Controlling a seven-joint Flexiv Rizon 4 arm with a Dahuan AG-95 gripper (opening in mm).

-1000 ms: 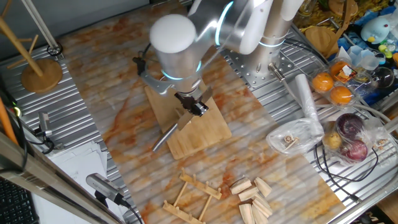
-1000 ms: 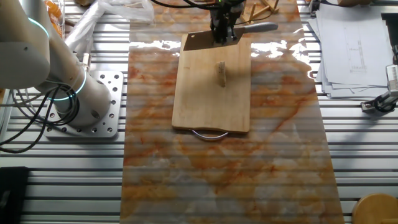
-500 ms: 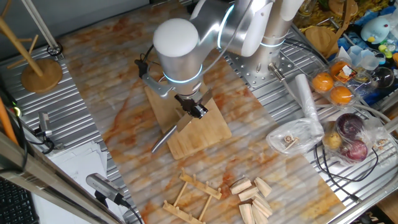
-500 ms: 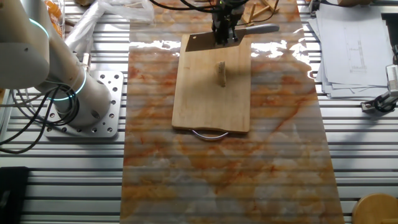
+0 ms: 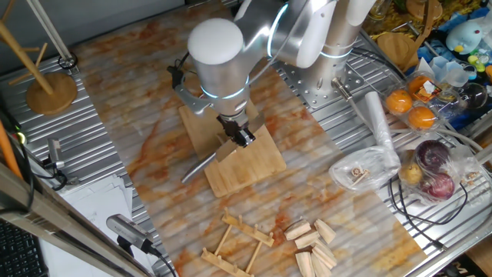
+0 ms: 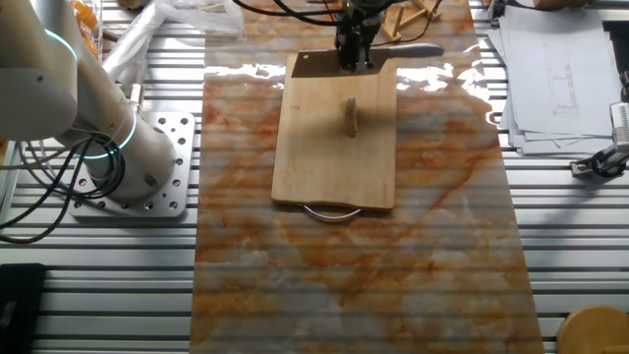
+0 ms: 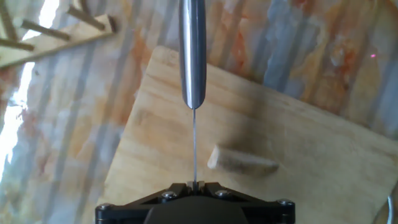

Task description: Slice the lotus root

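Note:
The lotus root [image 6: 349,115] is a small beige stub lying near the middle of the wooden board [image 6: 334,167]. In the hand view it [image 7: 242,163] lies just right of the blade. My gripper [image 6: 356,54] is shut on a knife and holds it over the board's far end, apart from the root. The knife's blade [image 7: 194,146] shows edge-on between the jaws, and its steel handle [image 7: 192,50] points away. In one fixed view the gripper [image 5: 242,137] is over the board [image 5: 246,165], the handle [image 5: 198,165] sticks out to the lower left, and the root is partly hidden.
Pale wooden wedge blocks [image 5: 314,242] and a wooden rack [image 5: 238,246] lie near the table's front. Bagged fruit [image 5: 430,165] and oranges [image 5: 411,108] sit at the right. A wooden stand [image 5: 50,88] is at the far left. Papers [image 6: 560,79] lie beside the mat.
The gripper and knife have shifted slightly over the board's far end. The lotus root has not moved.

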